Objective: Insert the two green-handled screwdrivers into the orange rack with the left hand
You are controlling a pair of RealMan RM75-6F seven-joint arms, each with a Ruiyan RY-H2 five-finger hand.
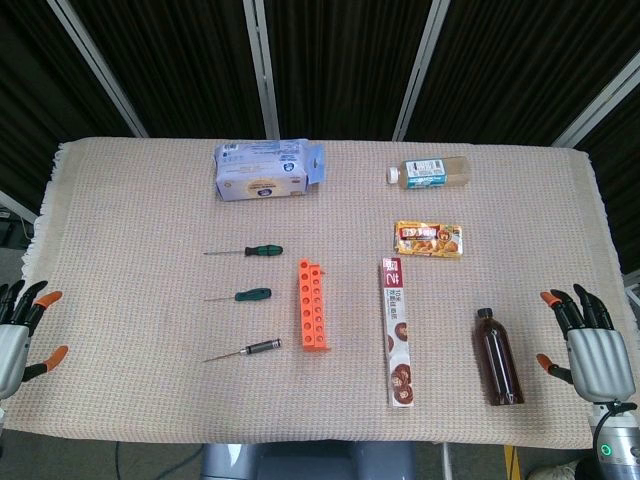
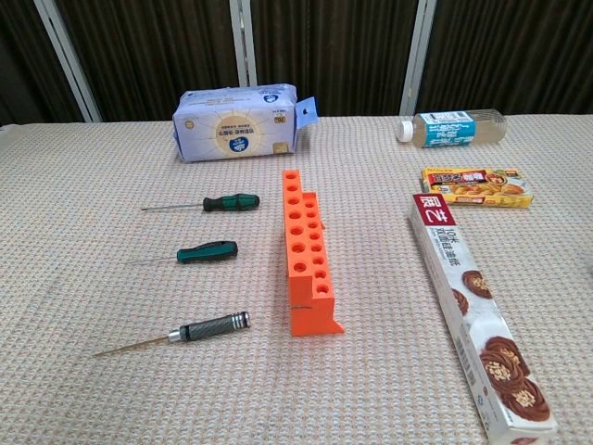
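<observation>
Beige woven cloth-covered table (image 1: 120, 200) before dark curtains. Two green-handled screwdrivers, the farther (image 1: 245, 251) and the nearer (image 1: 240, 295), lie flat just left of the orange plastic rack with rows of round holes (image 1: 312, 306); a grey knurled-handled screwdriver (image 1: 245, 349) lies nearest the front edge. Left hand (image 1: 18, 335), fingers spread and empty, hovers above the table's left edge, well apart from both tools; right hand (image 1: 590, 340) likewise spread. Likely risks: taking the grey tool by mistake, or a thin shaft rolling during a flat pinch and missing the small holes
</observation>
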